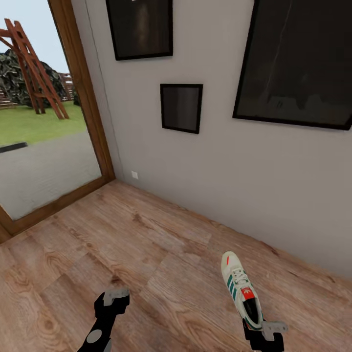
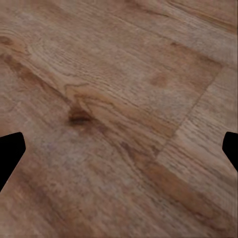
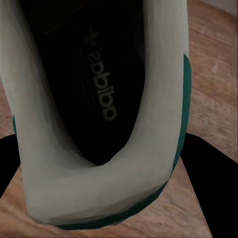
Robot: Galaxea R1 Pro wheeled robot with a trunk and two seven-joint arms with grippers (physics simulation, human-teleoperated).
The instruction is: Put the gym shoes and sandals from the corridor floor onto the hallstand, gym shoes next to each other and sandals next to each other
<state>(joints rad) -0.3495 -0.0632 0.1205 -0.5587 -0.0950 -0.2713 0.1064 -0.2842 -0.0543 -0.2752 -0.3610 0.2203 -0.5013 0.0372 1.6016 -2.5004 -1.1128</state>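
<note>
Corridor corner, head view. One gym shoe (image 1: 240, 289) in sight, white with green side stripes and a red-orange tongue patch. We see it carried at its heel end by the right gripper (image 1: 264, 331), toe pointing away from us toward the wall (image 1: 220, 161). From the right wrist camera we look straight down into the gym shoe (image 3: 99, 163): dark insole with printed lettering, pale collar, green trim at the heel. Dark finger shapes sit on either side of the heel, so we read the right gripper as clamped on the shoe. Whether the sole touches the planks or hangs just above them we cannot tell.

Left gripper (image 1: 115, 297) hangs low over the corridor floor (image 1: 146, 244), well apart from the shoe. In the left wrist view its fingertips (image 2: 11, 153) stand wide at opposite edges with bare planks and a dark knot between them: spread open, holding nothing.

Count: one gym shoe; three dark framed pictures on the wall, namely one upper left (image 1: 140, 28), one small in the middle (image 1: 181, 107), one large at right (image 1: 298, 61). One glazed opening with a wooden frame (image 1: 85, 98) at left, grass and a red-brown timber structure (image 1: 34, 68) outside. One small white wall plate (image 1: 134, 174) low near the corner.
</note>
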